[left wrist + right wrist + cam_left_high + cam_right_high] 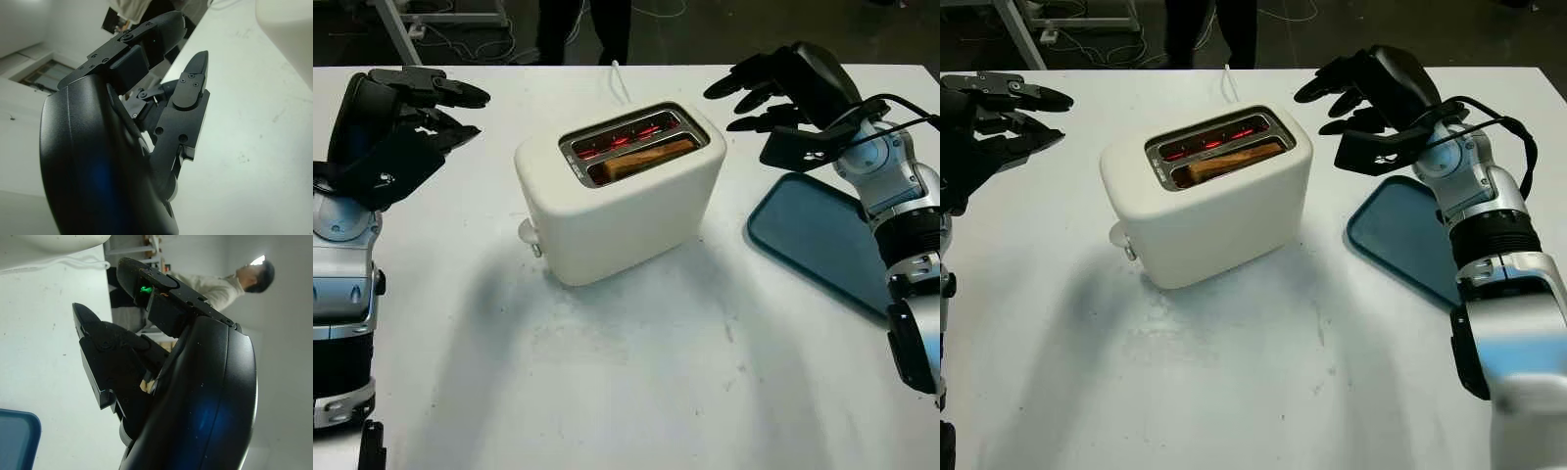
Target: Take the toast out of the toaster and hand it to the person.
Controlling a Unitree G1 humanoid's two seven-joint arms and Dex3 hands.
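Observation:
A cream two-slot toaster (617,196) stands in the middle of the white table (636,382). Its far slot glows red and a brown slice of toast (648,158) sits low in the near slot. My right hand (759,93) hovers open just right of the toaster's top, a little above it, holding nothing. My left hand (431,108) is raised at the table's left side, open, well apart from the toaster. A person (1209,29) in dark trousers stands behind the table's far edge, also seen in a light top in the right wrist view (215,286).
A blue tray (818,240) lies flat on the table to the right of the toaster, under my right forearm. The toaster's white cord (619,80) runs toward the far edge. A lever knob (528,233) sticks out of the toaster's left end.

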